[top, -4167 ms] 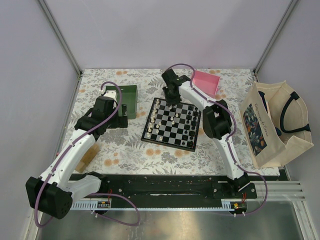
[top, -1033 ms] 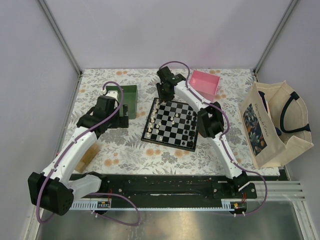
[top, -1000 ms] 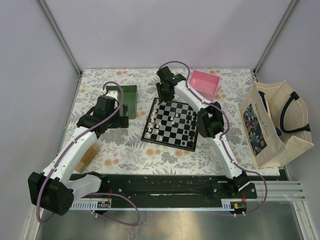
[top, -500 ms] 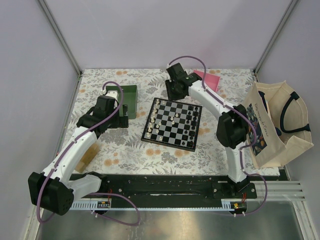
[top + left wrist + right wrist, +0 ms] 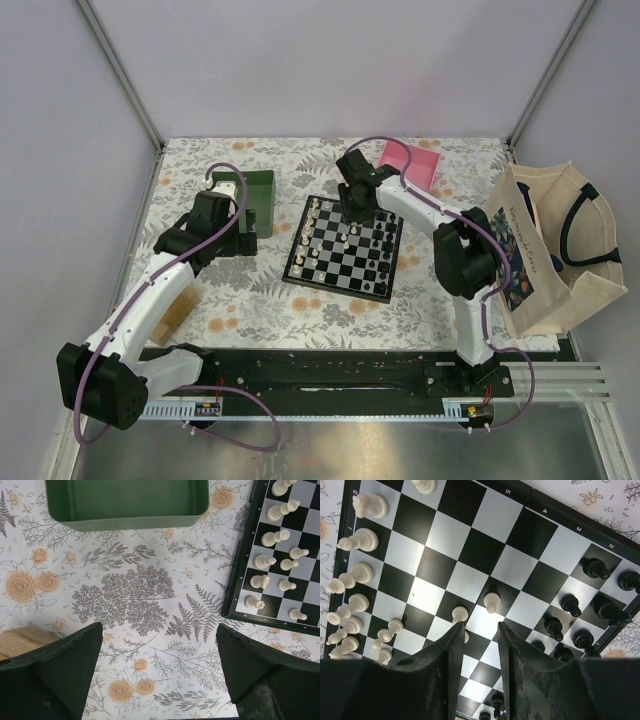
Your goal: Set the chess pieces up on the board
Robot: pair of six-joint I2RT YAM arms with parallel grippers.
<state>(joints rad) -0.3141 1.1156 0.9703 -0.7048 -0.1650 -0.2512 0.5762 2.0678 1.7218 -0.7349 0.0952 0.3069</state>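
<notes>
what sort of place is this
Probably a robot lab cell: left arm and right arm bolted to a black rail, plain panel walls, and a chessboard on a floral tablecloth.

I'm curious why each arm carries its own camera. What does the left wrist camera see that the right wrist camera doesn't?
Only the left wrist view shows the green tray and a tan block at the picture's edge. Only the right wrist view shows the black pieces and three white pawns standing out mid-board. Both show the board and the cream-white pieces lined up along one of its edges.
</notes>
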